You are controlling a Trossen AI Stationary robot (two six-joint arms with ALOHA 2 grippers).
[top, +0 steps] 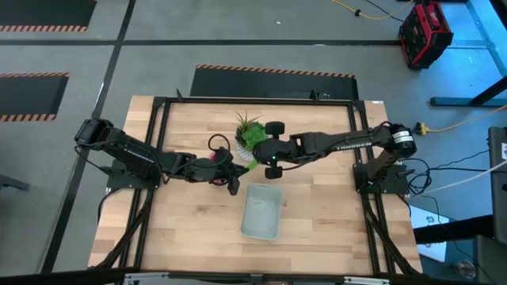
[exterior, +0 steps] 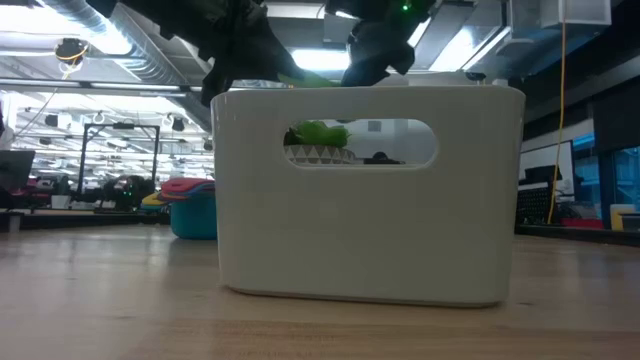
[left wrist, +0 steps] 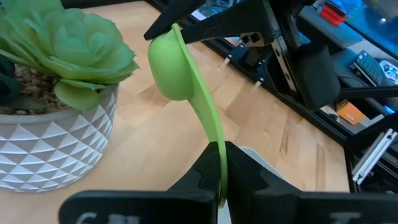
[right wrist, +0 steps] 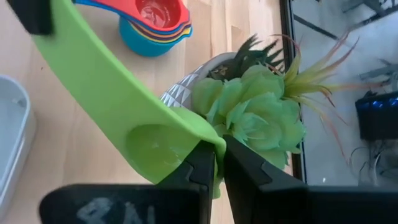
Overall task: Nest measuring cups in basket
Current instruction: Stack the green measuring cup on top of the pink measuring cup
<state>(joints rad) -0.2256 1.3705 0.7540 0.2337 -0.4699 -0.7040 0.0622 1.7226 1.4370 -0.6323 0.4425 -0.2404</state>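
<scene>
A green measuring cup is held in the air between both grippers, just beyond the far end of the pale basket and beside the potted plant. My left gripper is shut on its handle. My right gripper is shut on its bowl. The other cups sit nested in a stack on the table, a red one on top and a blue one at the bottom; they also show in the low view as the stack. The basket stands on the table. My left gripper pinches the green cup's flat handle near its free end between its two fingers. The handle runs on away from the fingers to the bowl. The cup is lifted clear of the table. My right gripper pinches the rim of the green cup's bowl between its two fingers, on the side away from the handle. One finger is at the hollow side and one at the outer side. The handle slants away toward my left gripper.
A white faceted pot with green succulents and an air plant stands close behind the cup, near the table's far edge. The dark frame rails border the table. Bare wood lies on both sides of the basket.
</scene>
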